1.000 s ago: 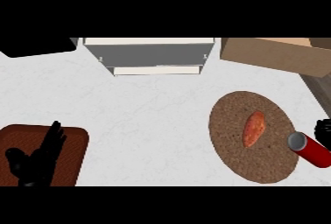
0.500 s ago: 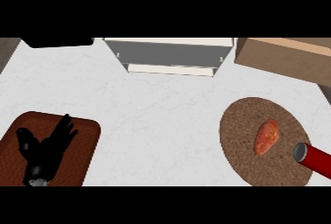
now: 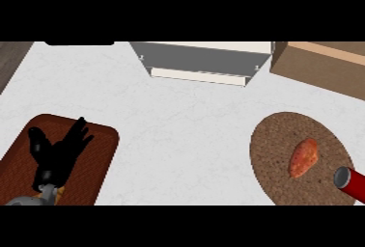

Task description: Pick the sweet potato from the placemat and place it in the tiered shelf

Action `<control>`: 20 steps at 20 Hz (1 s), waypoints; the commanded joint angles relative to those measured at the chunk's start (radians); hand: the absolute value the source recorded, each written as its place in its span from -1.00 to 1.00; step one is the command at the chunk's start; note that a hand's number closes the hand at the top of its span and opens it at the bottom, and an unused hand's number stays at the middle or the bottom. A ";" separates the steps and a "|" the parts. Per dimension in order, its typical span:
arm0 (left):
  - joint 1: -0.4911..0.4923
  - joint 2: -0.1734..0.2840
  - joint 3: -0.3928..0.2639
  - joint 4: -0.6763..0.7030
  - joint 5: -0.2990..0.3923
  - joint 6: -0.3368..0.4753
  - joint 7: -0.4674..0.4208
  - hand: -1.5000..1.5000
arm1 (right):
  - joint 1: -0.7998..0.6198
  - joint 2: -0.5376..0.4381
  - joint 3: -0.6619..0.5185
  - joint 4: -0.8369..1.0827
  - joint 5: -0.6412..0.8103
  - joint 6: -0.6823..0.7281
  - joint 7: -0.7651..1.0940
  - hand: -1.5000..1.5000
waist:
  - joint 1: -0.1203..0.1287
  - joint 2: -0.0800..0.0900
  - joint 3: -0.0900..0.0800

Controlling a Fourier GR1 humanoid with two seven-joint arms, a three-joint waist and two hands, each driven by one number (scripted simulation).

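1. Resting over the dark brown board (image 3: 100, 144) at the counter's lower left, my left hand (image 3: 57, 152) has its fingers straight and spread, pointing up and away from me, and it holds nothing.
2. Taking the placemat (image 3: 285, 140) as my landmark: it is a round, brown, woven mat lying on the white counter (image 3: 185, 120), well to the right of my left hand.
3. On the placemat, a little right of its middle, lies the sweet potato (image 3: 303, 157), orange and elongated, set at a slight slant.
4. At the placemat's lower right edge, just beside the sweet potato, a red cylinder with a grey end (image 3: 349, 179) pokes in from the view's right side.
5. Up and to the left of the placemat, at the counter's far edge, stands the tiered shelf (image 3: 206, 60), white-framed with grey levels.
6. Straight above the placemat, beside the shelf, sits a tan box (image 3: 321, 67).
7. My right hand does not show anywhere.
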 commanded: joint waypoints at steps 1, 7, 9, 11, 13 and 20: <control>-0.066 -0.049 -0.015 0.064 -0.029 0.010 0.017 0.00 | -0.063 -0.097 -0.029 -0.086 0.031 -0.009 0.286 -1.00 | 0.011 0.005 -0.001; -0.078 -0.042 0.020 0.099 -0.028 -0.032 0.013 0.00 | -0.319 -0.174 0.076 -0.032 0.224 -0.083 0.648 -1.00 | 0.026 0.006 0.000; -0.074 -0.045 -0.009 0.046 -0.053 -0.011 0.028 0.00 | -0.379 -0.185 0.156 0.064 0.331 -0.096 0.693 -1.00 | 0.041 0.008 0.000; -0.110 -0.085 -0.012 0.118 -0.074 0.005 0.006 0.00 | -0.480 -0.185 0.212 0.097 0.340 -0.073 0.779 -1.00 | 0.040 0.011 -0.001; -0.071 -0.056 -0.005 0.014 -0.052 0.000 0.069 0.00 | -0.507 -0.167 0.199 0.197 0.322 -0.035 0.743 -1.00 | 0.036 0.004 0.001; -0.046 -0.087 0.017 0.105 -0.078 -0.030 -0.013 0.00 | -0.643 -0.118 0.306 0.309 0.370 0.037 0.791 -1.00 | 0.024 0.003 0.001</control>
